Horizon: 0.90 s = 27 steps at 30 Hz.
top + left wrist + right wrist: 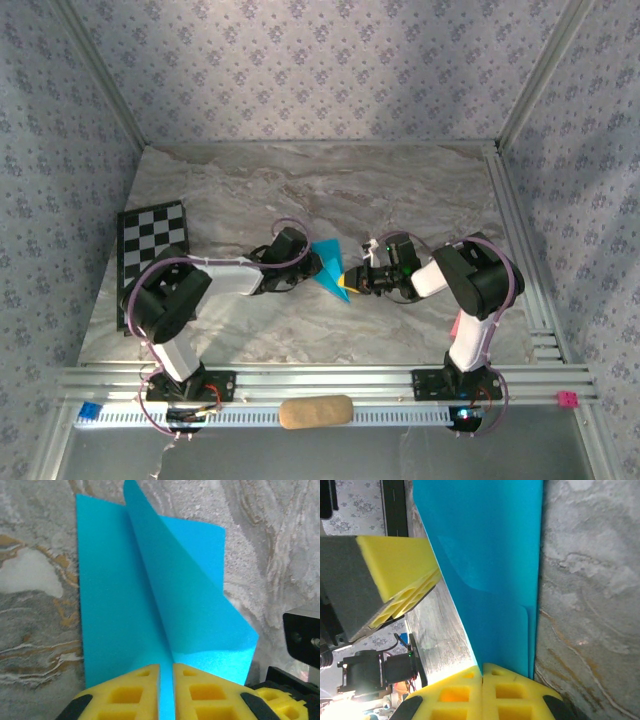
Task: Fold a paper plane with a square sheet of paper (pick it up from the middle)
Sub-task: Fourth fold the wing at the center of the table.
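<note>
From above, the folded sheet of paper sits mid-table, between the left gripper and the right gripper. Bare marbled table lies all round.

Left wrist: the yellow foam fingers are closing over the paper, a raised crease running away from them.

Right wrist: its fingers are closed tight on the smooth turquoise sheet, beside veined stone.
</note>
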Tool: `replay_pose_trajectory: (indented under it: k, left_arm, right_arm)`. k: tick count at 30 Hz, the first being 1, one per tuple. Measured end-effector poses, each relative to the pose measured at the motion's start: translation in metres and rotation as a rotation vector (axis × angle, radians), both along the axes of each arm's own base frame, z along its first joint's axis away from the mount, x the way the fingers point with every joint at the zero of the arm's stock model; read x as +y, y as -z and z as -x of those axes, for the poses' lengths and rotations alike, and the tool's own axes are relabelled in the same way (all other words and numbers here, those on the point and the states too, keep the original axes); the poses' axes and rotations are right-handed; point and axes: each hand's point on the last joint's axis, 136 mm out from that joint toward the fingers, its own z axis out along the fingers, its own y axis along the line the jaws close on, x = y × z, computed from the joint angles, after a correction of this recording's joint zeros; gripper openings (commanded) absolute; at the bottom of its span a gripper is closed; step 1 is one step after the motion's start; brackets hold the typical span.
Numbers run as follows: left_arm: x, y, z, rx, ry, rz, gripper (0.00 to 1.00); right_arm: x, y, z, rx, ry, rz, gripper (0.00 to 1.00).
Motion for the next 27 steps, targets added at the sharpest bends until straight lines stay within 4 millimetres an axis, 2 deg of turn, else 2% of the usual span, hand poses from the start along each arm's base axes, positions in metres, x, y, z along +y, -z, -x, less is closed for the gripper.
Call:
replay_pose_trajectory:
  k: [6,10,27]
  left_arm:
    - [0.004,0.015,0.005,0.044,0.003,-0.038,0.14]
    - [0.005,0.015,0.005,0.061,-0.005,-0.046,0.11]
    - [0.012,0.016,0.014,0.08,-0.058,-0.077,0.1]
  right_arm:
    - [0.0,0.0,0.0,0.0,0.0,0.0,0.0]
    - [0.0,0.0,0.0,0.006,0.004,0.0,0.0]
    - [0.0,0.0,-0.001,0.018,0.019,0.009,0.0]
